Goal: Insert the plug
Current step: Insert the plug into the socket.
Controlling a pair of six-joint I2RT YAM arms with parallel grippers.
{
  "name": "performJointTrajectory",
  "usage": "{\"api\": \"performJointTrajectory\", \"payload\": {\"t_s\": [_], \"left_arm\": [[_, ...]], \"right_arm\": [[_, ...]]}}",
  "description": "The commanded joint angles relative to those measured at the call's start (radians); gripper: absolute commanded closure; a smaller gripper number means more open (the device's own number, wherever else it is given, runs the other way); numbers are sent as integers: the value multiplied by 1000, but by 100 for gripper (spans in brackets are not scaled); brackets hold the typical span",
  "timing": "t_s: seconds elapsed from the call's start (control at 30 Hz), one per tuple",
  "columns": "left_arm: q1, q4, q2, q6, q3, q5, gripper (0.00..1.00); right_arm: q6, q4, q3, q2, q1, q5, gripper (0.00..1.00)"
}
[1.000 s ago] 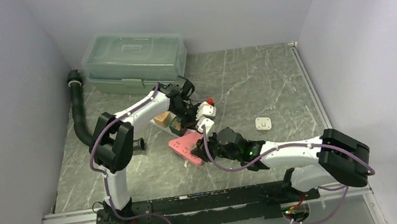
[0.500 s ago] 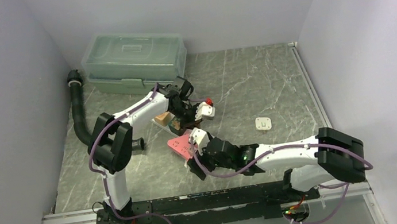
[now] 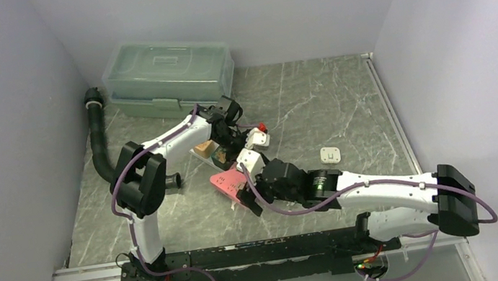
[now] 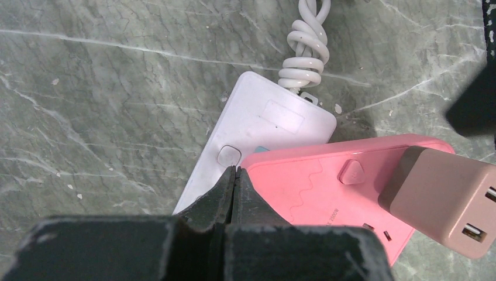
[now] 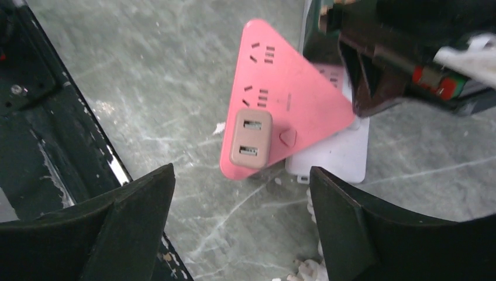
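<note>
A pink triangular power strip [image 5: 275, 76] lies partly over a white power strip [image 4: 257, 126] with a coiled white cord [image 4: 304, 52]. A beige-pink plug [image 5: 251, 139] with two USB ports sits in the pink strip [image 4: 316, 181] near its corner. My right gripper [image 5: 241, 170] hangs open above the table just short of that plug [image 4: 444, 199], holding nothing. My left gripper [image 4: 235, 170] is shut, its tips resting where the pink strip's edge meets the white strip. In the top view the right gripper [image 3: 248, 184] covers part of the pink strip [image 3: 226, 182].
A translucent green storage box [image 3: 168, 75] stands at the back left, with a black hose [image 3: 97, 142] along the left wall. A small white square adapter [image 3: 330, 154] lies to the right. A wooden block [image 3: 205, 148] sits by the left gripper [image 3: 233, 153]. The arms' mounting rail [image 3: 246, 253] runs along the near edge.
My right gripper opened, let go of the plug and rose. The plug stays in the pink strip. The left gripper has not moved.
</note>
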Motion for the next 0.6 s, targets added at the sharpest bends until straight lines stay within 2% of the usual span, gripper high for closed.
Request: {"api": "performJointTrajectory", "payload": {"t_s": [0.0, 0.1, 0.13, 0.57], "left_arm": [[2, 8, 97, 22, -44, -167, 100], [3, 9, 101, 18, -37, -167, 100], [2, 11, 102, 17, -36, -166, 100], [0, 13, 108, 6, -29, -158, 100]], "right_arm": [[-96, -10, 71, 20, -6, -21, 19], [-125, -2, 99, 65, -14, -62, 38], [-125, 4, 102, 73, -17, -66, 39], [-150, 66, 111, 133, -39, -15, 39]]}}
